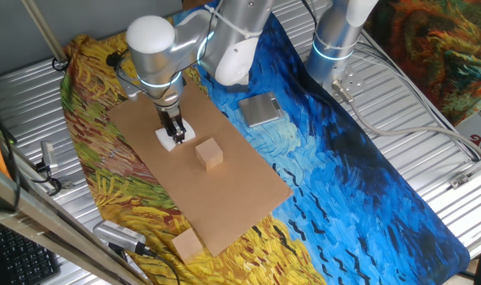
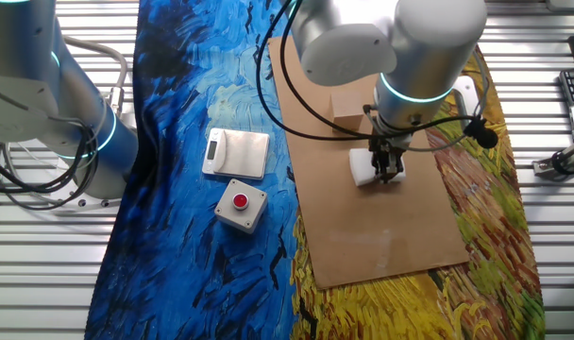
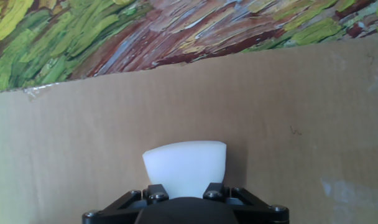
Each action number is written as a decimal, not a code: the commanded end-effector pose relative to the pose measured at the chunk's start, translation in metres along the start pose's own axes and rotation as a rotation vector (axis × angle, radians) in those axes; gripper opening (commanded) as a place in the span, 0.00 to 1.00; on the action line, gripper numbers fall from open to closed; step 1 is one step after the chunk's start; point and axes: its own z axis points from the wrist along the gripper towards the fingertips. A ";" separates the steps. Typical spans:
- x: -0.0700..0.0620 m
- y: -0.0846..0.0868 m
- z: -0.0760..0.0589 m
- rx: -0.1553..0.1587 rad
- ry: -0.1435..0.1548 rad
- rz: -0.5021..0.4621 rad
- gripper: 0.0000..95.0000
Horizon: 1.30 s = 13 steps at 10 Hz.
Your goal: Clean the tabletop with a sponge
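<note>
sponge [image 3: 186, 169] white | tabletop [image 1: 225, 198] light brown | cloth [image 2: 183, 94] blue-yellow swirled brushstrokes | button [image 2: 240, 200] red

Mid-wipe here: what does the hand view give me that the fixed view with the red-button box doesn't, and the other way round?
Only the hand view: the sponge seen from close up, right at the gripper, and the board's far edge against the painted cloth.

Only that fixed view: the white box with a red button, the small scale, the arm above the work, and all of the board's near part.

Both: the white sponge on the cardboard board, with the gripper shut on it.
</note>
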 end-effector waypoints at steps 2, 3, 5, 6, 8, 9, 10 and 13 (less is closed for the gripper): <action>0.000 0.000 0.000 -0.006 0.001 0.000 0.40; 0.000 0.000 0.000 -0.006 0.001 0.001 0.40; 0.000 0.000 0.000 -0.006 0.000 0.001 0.40; 0.000 0.000 0.000 -0.007 0.000 0.001 0.40; 0.000 0.000 0.000 -0.007 0.000 0.001 0.40; 0.000 0.000 0.000 -0.007 0.000 0.002 0.40; 0.000 0.000 0.000 -0.007 0.000 0.002 0.40; 0.000 0.000 0.000 -0.007 -0.005 -0.014 0.60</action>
